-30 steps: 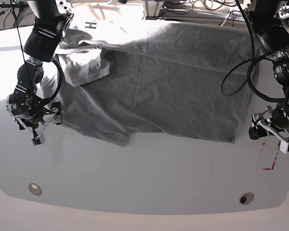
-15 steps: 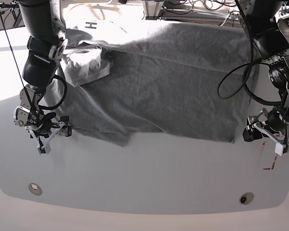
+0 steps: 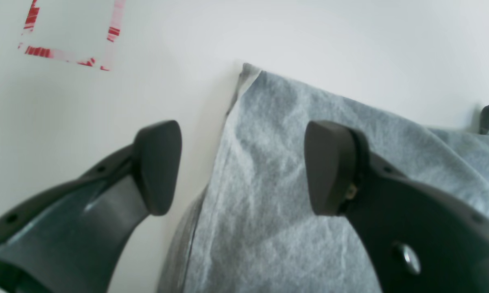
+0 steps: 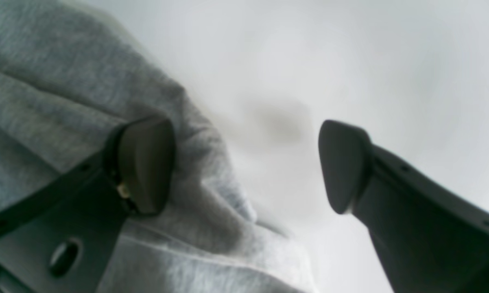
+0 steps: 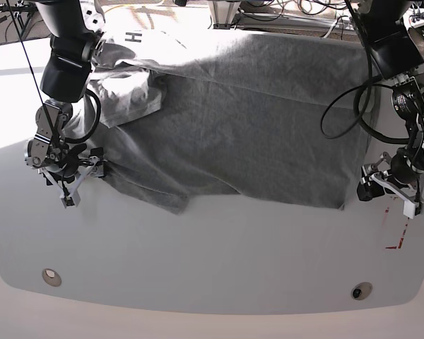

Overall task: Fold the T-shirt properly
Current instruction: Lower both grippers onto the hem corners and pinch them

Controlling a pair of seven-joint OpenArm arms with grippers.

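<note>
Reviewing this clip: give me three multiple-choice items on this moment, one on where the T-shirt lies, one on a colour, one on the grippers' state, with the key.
1. Where does the T-shirt lie?
A. Spread on the white table
B. Hanging from one gripper
C. On the floor

2. What colour is the tape mark on the table near the left gripper?
A. Blue
B. Red
C. Green

3. How do the jaws of the two grippers stand?
A. Both shut on cloth
B. Only the left is open
C. Both open

Key: 1 A, the base view shows it flat across the tabletop. 2 B, the left wrist view shows red strips. 3 C, both wrist views show a wide gap between the fingertips of the left gripper and the right gripper, nothing clamped.
</note>
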